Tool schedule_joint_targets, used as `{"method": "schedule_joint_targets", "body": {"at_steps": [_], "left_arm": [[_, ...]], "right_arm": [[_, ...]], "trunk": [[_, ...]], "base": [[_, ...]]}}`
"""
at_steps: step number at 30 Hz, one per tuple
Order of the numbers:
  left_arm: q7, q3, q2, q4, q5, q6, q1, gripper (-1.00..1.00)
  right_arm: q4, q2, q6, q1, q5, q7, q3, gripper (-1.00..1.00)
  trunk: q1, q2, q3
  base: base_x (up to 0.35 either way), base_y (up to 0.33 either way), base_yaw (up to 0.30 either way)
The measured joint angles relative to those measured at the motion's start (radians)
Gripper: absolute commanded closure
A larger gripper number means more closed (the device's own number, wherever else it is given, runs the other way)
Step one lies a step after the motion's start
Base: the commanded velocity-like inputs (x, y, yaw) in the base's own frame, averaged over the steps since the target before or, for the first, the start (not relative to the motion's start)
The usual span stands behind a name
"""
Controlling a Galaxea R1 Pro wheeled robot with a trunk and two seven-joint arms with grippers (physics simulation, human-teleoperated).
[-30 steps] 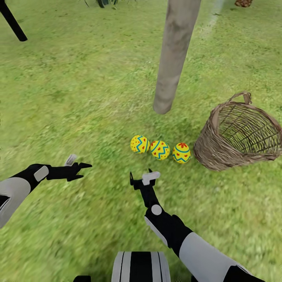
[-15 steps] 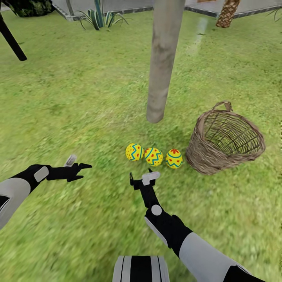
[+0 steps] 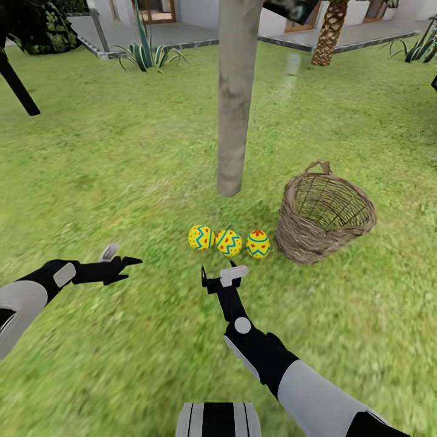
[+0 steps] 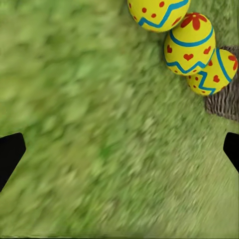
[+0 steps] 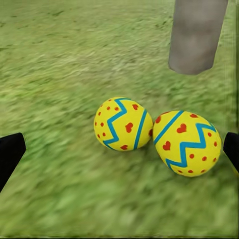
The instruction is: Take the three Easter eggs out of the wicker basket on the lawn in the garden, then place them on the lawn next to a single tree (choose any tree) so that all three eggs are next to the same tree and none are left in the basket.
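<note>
Now three Easter eggs [image 3: 229,241] in a row on the lawn [image 3: 121,164], touching or nearly so, just in front of the pale trunk of the tree [image 3: 233,103]. Wicker basket [image 3: 321,212] upright just beside the rightmost egg, nothing visible inside. Right gripper [image 3: 223,274] low over the grass near the eggs, jaws spread, holding nothing. Left gripper [image 3: 124,269] further to the left, well apart from the eggs, jaws likewise spread and empty. Seen from the right wrist, two eggs [image 5: 157,133] side by side before the trunk [image 5: 196,32].
</note>
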Motion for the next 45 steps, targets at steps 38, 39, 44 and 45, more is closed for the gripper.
{"method": "schedule_joint_targets", "body": {"at_steps": [38, 39, 44, 45], "left_arm": [[0.225, -0.004, -0.126, 0.000, 0.000, -0.631, 0.389, -1.00], [0.240, -0.003, -0.127, 0.000, 0.001, -0.636, 0.392, -1.00], [0.294, 0.002, -0.122, 0.000, 0.013, -0.725, 0.430, -1.00], [0.311, 0.003, -0.120, 0.000, 0.018, -0.745, 0.437, -1.00]], "right_arm": [[0.094, -0.041, -0.049, 0.103, -0.064, -0.374, -0.006, -1.00], [0.098, -0.047, -0.049, 0.114, -0.069, -0.391, -0.005, -1.00], [0.088, -0.059, -0.062, 0.198, -0.071, -0.489, -0.001, -1.00], [0.088, -0.058, -0.079, 0.208, -0.072, -0.504, 0.000, -1.00]], "trunk": [[-0.018, 0.009, 0.147], [-0.018, 0.009, 0.151], [-0.020, 0.010, 0.171], [-0.021, 0.011, 0.174]], "base": [[-0.209, 0.000, -0.001], [0.000, 0.000, 0.000], [0.000, 0.000, 0.000], [0.000, 0.000, 0.000]]}}
